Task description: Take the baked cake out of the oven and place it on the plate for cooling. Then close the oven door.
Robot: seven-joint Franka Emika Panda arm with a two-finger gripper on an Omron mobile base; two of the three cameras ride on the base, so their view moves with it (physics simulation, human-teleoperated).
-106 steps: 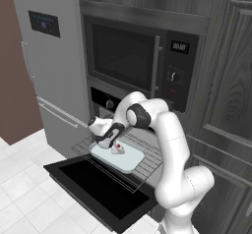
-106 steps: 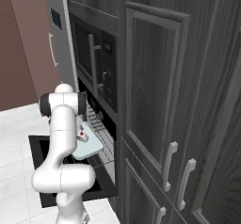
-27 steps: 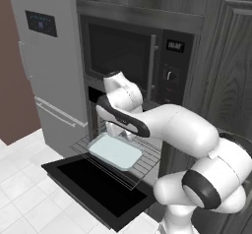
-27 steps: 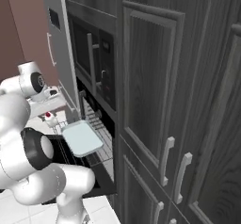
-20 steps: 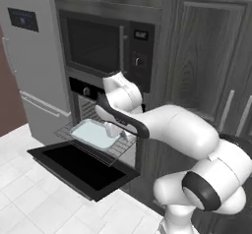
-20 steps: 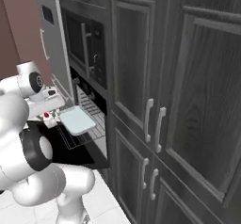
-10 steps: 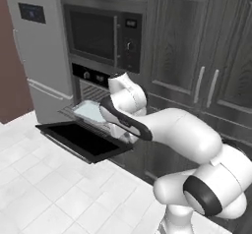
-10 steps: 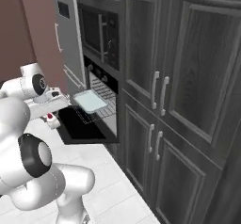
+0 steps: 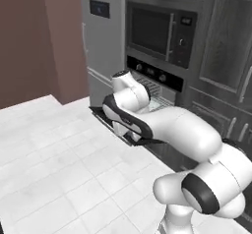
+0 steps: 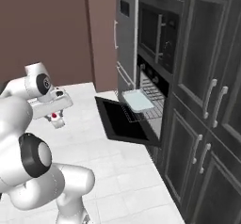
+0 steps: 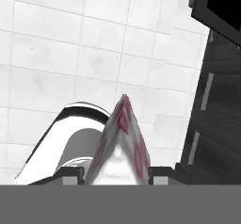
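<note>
A white cake slice with red patches (image 11: pixel 123 136) sits between my fingertips, and my gripper (image 11: pixel 117 173) is shut on it. From the right base view the cake (image 10: pixel 54 117) hangs under the gripper (image 10: pixel 56 120) over the white floor, well left of the oven (image 10: pixel 154 79). The oven door (image 10: pixel 123 120) lies folded down and open. On the pulled-out rack rests a pale blue tray (image 10: pixel 138 100), bare. From the left base view my arm covers most of the oven door (image 9: pixel 105 118), below the oven's knob panel (image 9: pixel 155 73). The plate is out of view.
A grey fridge (image 9: pixel 103 36) stands left of the oven, with a black microwave (image 9: pixel 157 29) above it. Tall dark cabinets (image 10: pixel 207 100) run to the right. A brown wall (image 9: pixel 39 36) closes the left side, and white floor tiles (image 9: pixel 59 169) spread below.
The whole picture has shifted, so the base has moved or turned away from the oven. The grip on the cake is unchanged, and the oven door is still open.
</note>
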